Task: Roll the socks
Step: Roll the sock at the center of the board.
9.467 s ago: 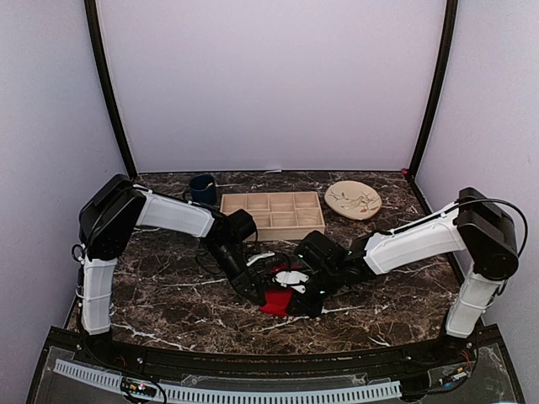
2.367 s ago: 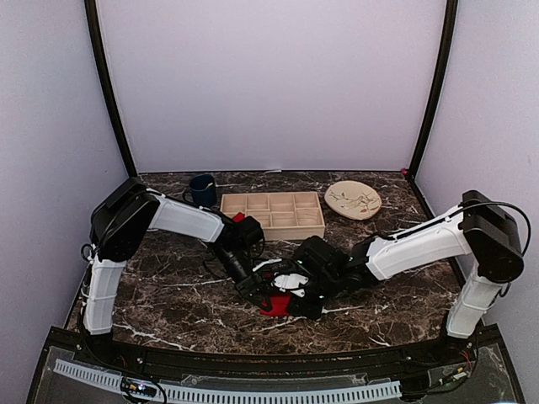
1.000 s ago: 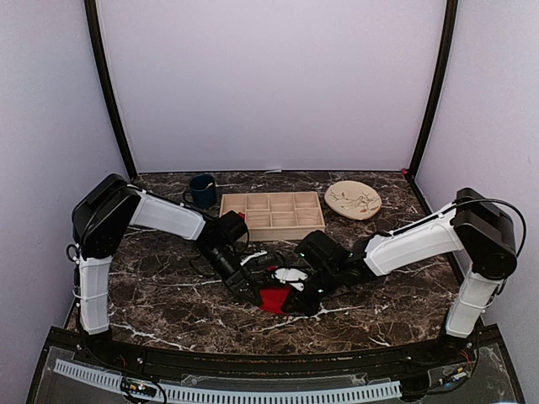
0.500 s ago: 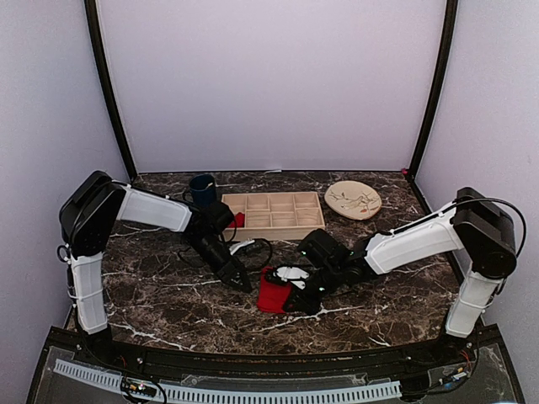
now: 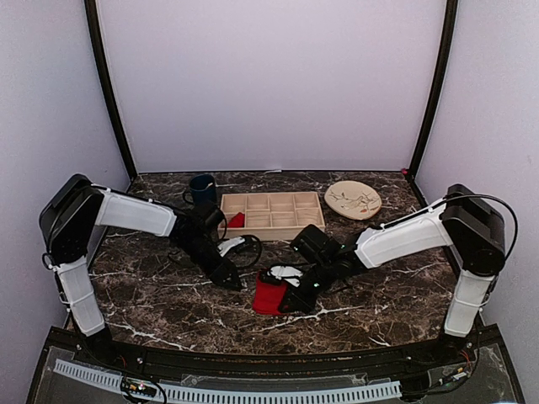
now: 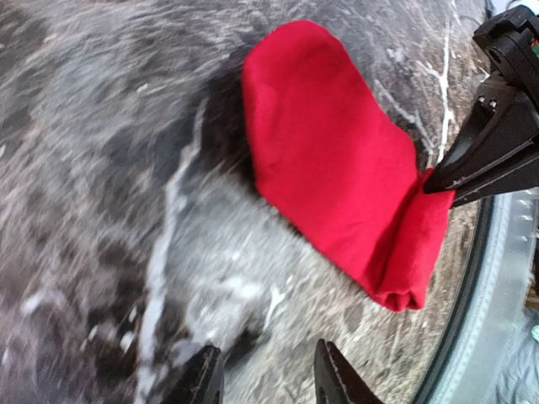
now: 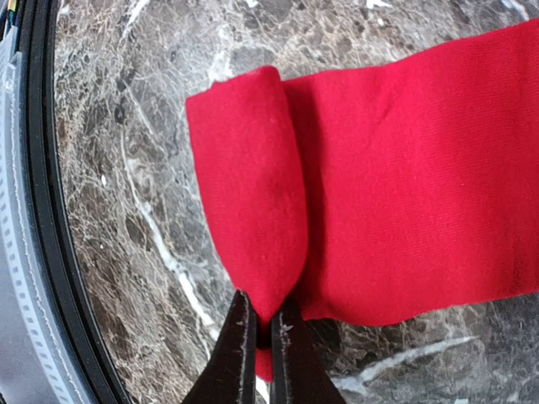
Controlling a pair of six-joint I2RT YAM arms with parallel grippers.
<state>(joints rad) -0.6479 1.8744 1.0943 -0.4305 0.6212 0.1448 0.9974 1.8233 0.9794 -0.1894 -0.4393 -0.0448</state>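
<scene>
Socks [image 5: 268, 296], where are they lying?

On the table [image 5: 160, 295], in front of the tray [image 5: 313, 220] and toward the near edge, between my two claws. I see one flat red piece with its near end turned over into a short roll. Whether both socks lie in it I cannot tell. A scrap of red also shows at the tray's left end, too small for me to name.

How will that fabric handle?

Soft, light and limp, I judge. It will likely sag and unroll as soon as nothing presses on it, and it should slide easily on the polished stone. The best hold is across the roll itself, pinching all the layers, with the flat tail pinned so it stays taut.

And your claws?

My right claw [image 7: 262, 337] is closed tight, its tips nipping one end of the roll. My left claw [image 6: 265, 383] stands about half open with nothing in it, off to the left of the flat end and not touching it.

What differs from a second ago?

Then my left claw was down at the sock, close beside the right one. It has since drawn back to the left, and that arm's elbow has swung outward. The right has kept its pinch and barely moved. The sock now lies in plain sight from above. The tray, the mug [image 5: 202, 188] and the plate [image 5: 353, 199] sit where they were.
</scene>
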